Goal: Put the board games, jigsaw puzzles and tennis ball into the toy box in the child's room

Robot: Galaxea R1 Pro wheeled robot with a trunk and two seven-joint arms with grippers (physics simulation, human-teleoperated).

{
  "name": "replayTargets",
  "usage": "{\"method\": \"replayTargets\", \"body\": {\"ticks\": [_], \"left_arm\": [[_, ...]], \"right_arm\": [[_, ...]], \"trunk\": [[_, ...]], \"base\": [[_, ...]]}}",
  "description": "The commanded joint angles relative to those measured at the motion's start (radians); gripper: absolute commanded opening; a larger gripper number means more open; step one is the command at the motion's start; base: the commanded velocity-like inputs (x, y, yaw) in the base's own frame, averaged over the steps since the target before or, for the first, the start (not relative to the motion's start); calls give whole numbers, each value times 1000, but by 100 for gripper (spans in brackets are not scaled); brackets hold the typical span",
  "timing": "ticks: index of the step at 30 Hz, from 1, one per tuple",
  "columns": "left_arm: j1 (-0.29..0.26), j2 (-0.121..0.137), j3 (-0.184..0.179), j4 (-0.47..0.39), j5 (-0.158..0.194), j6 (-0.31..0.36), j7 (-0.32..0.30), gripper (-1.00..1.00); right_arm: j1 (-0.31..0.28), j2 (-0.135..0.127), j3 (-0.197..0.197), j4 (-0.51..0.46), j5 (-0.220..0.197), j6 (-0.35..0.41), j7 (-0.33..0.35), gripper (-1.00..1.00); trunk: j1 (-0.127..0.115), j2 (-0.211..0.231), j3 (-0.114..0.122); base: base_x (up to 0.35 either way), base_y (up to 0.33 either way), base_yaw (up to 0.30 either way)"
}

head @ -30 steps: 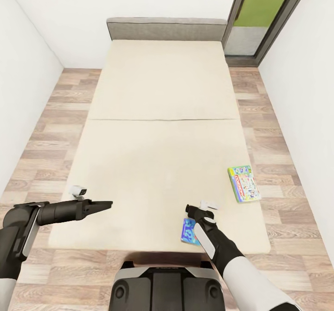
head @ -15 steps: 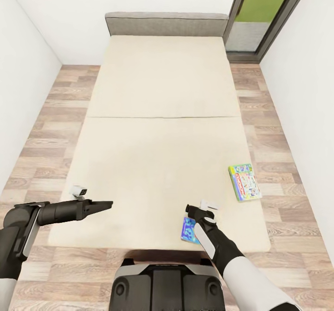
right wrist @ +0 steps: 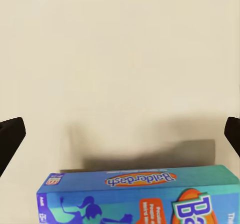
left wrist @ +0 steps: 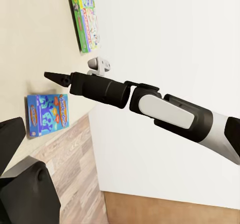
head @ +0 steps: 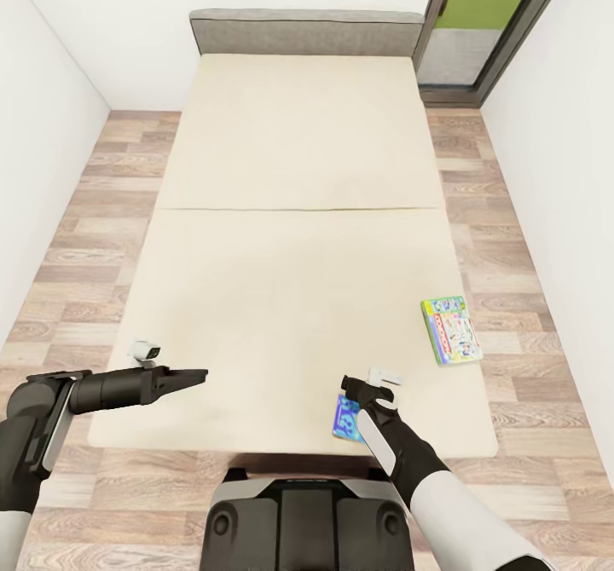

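Beige matte bed w/ grey fabric headboard at 12 o'clock; wood-plank floor, white walls. Flat glossy blue board game at 6, green-edged board game at 3. Right tool fingers spread; left tool the same.

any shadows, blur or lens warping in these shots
Head view: wide-angle warp, walls and beige bed splay outward; flat, even light. Right wrist view: a soft grey shadow on the mattress beyond the blue and orange board game box, whose lid print is soft. Left wrist view: the green-edged pale board game box looks blurred.
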Motion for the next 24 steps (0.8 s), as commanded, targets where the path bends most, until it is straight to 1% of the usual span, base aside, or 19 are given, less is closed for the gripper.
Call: {"method": "replayTargets", "body": {"ticks": [1,24], "left_arm": [[0,0,0,0,-1,11,-4,100],[0,0,-1,1,-1,6,-4,100]], "right_arm": [[0,-1,5,-2,-5,5,-8,100],[0,-1,5,-2,-4,5,-8,100]], "trunk": [[0,-2,-3],[0,-2,-38]], "base": [[0,0,0],[0,0,0]]}}
